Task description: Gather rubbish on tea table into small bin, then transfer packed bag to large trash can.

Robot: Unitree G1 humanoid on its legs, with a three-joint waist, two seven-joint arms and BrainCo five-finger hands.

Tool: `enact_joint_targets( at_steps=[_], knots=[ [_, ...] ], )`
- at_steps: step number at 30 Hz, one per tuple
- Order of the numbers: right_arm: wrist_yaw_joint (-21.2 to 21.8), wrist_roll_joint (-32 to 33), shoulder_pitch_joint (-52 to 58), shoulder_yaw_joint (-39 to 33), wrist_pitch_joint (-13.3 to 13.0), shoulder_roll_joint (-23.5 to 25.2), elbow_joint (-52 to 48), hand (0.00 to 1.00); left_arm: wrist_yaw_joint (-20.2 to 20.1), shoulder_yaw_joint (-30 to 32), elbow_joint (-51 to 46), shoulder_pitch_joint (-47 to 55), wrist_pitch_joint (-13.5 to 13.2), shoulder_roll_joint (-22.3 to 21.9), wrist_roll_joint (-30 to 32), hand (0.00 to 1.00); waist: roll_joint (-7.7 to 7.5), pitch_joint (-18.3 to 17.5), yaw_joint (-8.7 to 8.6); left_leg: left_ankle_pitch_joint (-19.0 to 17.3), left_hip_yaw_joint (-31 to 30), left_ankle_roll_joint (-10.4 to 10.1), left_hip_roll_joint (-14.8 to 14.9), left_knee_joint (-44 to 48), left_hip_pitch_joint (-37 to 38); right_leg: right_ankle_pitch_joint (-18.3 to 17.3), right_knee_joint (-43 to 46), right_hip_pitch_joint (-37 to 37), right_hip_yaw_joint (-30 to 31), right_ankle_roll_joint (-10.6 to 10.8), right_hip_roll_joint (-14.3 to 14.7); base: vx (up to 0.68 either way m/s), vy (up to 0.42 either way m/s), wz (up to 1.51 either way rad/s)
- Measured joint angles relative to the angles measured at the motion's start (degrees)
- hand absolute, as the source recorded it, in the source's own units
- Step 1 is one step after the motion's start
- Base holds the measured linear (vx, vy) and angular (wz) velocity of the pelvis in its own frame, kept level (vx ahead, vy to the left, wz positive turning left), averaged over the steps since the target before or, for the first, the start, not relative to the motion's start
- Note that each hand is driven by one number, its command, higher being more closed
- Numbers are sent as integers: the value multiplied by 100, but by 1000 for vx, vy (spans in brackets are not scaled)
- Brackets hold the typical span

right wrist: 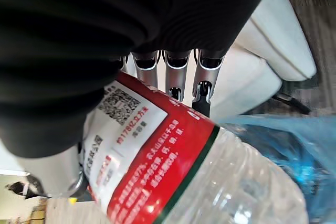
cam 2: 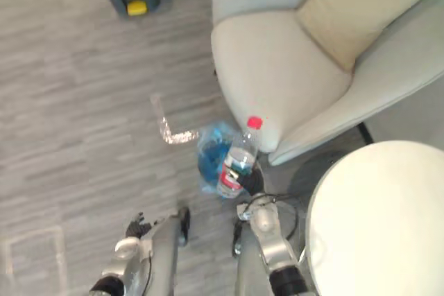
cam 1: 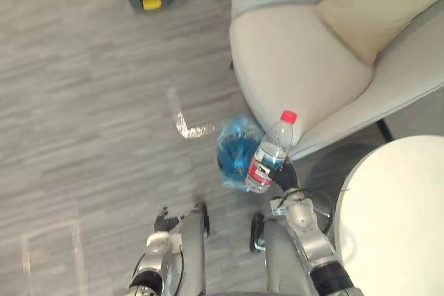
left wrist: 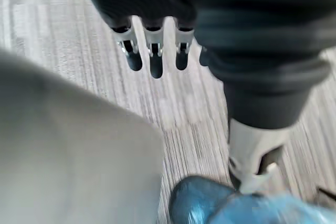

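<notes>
Right hand (cam 1: 286,177) grips bottle (cam 1: 270,150); long axis tilted, cap toward armchair (cam 1: 298,67).

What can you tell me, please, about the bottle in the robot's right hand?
The bottle is clear, ribbed plastic with a red cap screwed on and a red and white label edged in dark green. The right hand has its fingers curled round the lower part, at the label. The bottle is tilted, cap uppermost and leaning toward the armchair. From the head views it lies over the edge of the blue bag on the floor; whether they touch is unclear.
</notes>
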Motion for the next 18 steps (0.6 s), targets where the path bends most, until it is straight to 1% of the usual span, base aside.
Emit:
enact_joint_targets(
  at_steps=[1,2,4,6,7,10,11,15,17,18],
  knots=[
    [-94,6,-211,-80,3,-23,15,100,90,98,-42,-154,-4,-9,-60,0,-7,32,2,85,15,9,0,-2,-337,82,29,-354,-1,-14,-20,-144,15,2],
    [-123,6,-307,-106,4,-45,21,100,103,123,-49,-220,-12,-7,-79,0,-8,60,2,122,24,-2,2,-10,-455,116,32,-480,-2,-12,-27,-120,11,2],
    [-227,11,-728,-168,6,-181,104,100,188,152,-120,-451,-32,11,-133,0,-3,179,6,261,51,45,17,-29,-860,241,33,-889,-8,-20,-40,-72,6,1],
    [-305,16,-1244,-216,28,-268,349,100,224,148,-225,-704,-45,16,-221,0,-5,278,13,421,75,56,20,-86,-1242,366,3,-1275,-12,-18,-58,-51,12,3],
    [-349,16,-1645,-220,52,-403,572,100,243,142,-291,-912,-64,13,-268,0,-5,373,27,523,73,57,23,-132,-1470,447,-35,-1498,-15,-11,-63,0,0,0],
    [-447,15,-2442,-207,105,-620,914,100,334,110,-492,-1322,-122,-19,-343,0,-3,555,63,687,92,73,0,-231,-1904,584,-93,-1925,-13,-2,-90,-9,39,3],
    [-468,16,-2636,-207,130,-659,950,100,342,70,-562,-1406,-140,-33,-345,0,-2,625,79,711,100,74,-6,-239,-1976,598,-99,-1998,-11,7,-99,9,41,5],
    [-559,20,-3337,-202,136,-761,1213,100,367,-155,-841,-1580,-163,-91,-456,0,14,662,98,842,136,67,-71,-329,-2319,601,-60,-2351,-59,18,-195,26,34,14],
    [-601,18,-3597,-204,134,-893,1344,100,373,-157,-906,-1667,-177,-153,-472,0,22,668,102,951,128,58,-138,-422,-2433,587,-20,-2495,-108,30,-275,29,21,29],
    [-642,18,-3721,-210,137,-960,1451,100,386,-176,-942,-1685,-234,-177,-501,0,19,678,116,997,126,59,-153,-472,-2497,587,-11,-2578,-120,30,-291,24,12,24]
  ],
)
